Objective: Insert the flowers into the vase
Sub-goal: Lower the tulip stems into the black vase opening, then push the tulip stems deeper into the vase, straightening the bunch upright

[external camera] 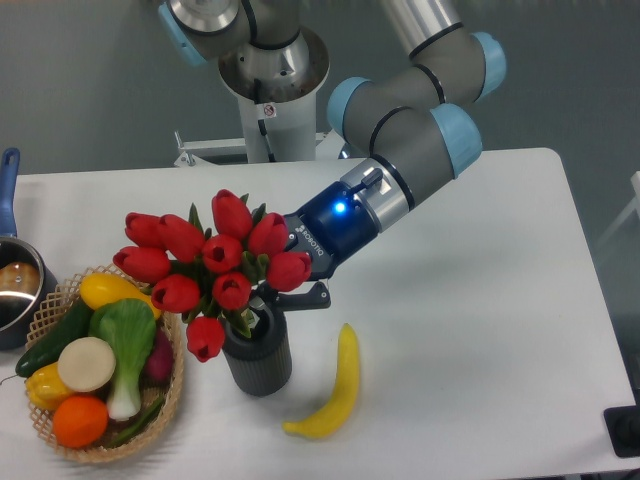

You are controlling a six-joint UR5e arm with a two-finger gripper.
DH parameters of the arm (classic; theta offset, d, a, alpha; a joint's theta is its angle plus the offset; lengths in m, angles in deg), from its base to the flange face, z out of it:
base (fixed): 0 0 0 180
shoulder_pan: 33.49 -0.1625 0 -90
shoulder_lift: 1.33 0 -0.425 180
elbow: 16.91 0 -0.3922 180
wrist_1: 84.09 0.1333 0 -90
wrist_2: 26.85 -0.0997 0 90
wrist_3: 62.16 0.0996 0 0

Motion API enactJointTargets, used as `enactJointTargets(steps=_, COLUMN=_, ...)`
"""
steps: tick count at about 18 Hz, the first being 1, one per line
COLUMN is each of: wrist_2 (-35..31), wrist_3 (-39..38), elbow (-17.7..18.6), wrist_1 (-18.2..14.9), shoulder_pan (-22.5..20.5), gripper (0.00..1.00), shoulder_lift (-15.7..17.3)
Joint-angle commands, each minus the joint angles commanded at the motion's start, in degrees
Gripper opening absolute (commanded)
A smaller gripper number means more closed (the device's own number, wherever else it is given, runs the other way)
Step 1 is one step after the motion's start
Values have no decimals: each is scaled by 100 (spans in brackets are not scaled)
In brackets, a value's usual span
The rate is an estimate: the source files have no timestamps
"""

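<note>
1. Fixed camera, task things: Flowers (205, 265) are seen as a bunch of red tulip buds tilted to the left, with the stem ends reaching into the round mouth of the vase (257, 352). The dark ribbed vase stands upright on the white tabletop (470, 300), just beside the wicker basket (172, 395).

2. Fixed camera, end effector: The end effector (283, 292) is held above the vase rim, behind the buds. It appears to be closed on the stems, though the fingers are largely hidden by the blooms, so the grip is judged rather than plainly seen.

3. Fixed camera, progress: Insertion is judged to be well under way. The stems seem to be inside the mouth, but how deep cannot be told, since the vase wall hides them. One bud hangs over the left rim.

4. Fixed camera, what is left: The bunch is yet to be settled fully, released, and the arm drawn clear without the vase being tipped.

5. Fixed camera, surroundings: A banana (331, 388) lies on the tabletop to the right of the vase, near it but apart.
</note>
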Motion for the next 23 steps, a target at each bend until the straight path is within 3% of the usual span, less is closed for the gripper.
enactJointTargets(steps=23, wrist_2=-9, wrist_3=738, elbow=554, wrist_1=0, shoulder_pan=-53, gripper=26, shoulder_lift=-264)
